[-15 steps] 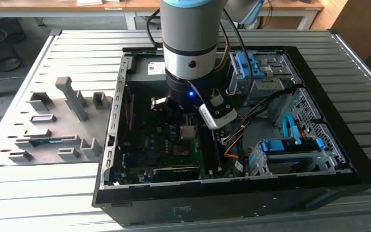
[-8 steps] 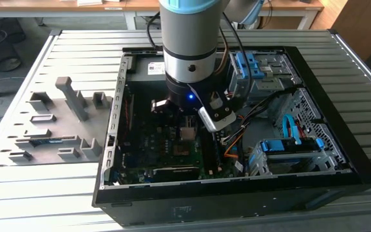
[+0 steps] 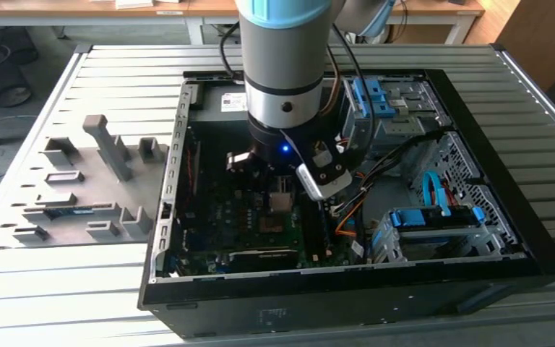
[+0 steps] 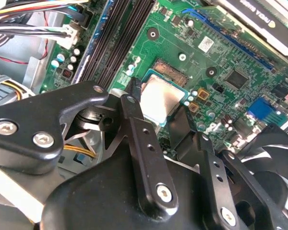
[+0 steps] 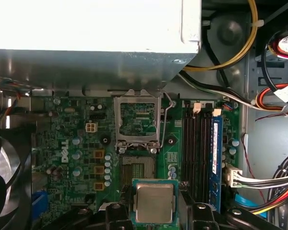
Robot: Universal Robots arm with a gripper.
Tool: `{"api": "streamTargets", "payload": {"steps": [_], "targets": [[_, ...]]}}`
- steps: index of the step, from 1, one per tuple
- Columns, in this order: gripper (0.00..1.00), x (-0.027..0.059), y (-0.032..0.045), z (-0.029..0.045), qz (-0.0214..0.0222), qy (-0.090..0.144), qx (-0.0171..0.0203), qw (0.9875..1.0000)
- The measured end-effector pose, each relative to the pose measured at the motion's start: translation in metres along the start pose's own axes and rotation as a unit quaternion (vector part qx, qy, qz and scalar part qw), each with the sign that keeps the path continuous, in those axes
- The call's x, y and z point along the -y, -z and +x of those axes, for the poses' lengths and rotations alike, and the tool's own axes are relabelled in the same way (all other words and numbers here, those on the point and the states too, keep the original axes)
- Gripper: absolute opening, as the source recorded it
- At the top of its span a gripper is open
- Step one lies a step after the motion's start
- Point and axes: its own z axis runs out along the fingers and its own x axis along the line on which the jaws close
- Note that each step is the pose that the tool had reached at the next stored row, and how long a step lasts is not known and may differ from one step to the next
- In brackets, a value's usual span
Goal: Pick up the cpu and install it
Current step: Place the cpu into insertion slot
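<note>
The cpu (image 5: pixel 154 202), a small square chip with a pale silvery top, sits between the black fingers (image 5: pixel 121 203) of my gripper (image 5: pixel 154 211), which is shut on it. It hangs just above the green motherboard (image 5: pixel 77 139), close beside the bare socket (image 5: pixel 139 167); the socket's metal load plate (image 5: pixel 137 117) stands flipped open. In the second wrist view the cpu (image 4: pixel 161 98) shows between the two fingers (image 4: pixel 133 108), tilted little if at all. In the exterior view the arm (image 3: pixel 282 87) reaches down into the open computer case (image 3: pixel 509 217) over the board.
A blue memory stick (image 5: pixel 217 158) stands in the slots beside the socket. Cable bundles (image 5: pixel 273 182) and a metal housing (image 5: pixel 96 43) crowd the board's edges. A black fan (image 5: pixel 5 177) lies at one side. A grey fixture tray (image 3: pixel 84 195) rests at the exterior view's left.
</note>
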Motion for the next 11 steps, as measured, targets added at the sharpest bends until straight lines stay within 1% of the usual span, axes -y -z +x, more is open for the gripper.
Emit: {"api": "streamTargets", "payload": {"steps": [11], "targets": [[0.47, -0.0001, -0.0053, 0.0001, 0.0, 0.0, 0.0, 1.0]]}}
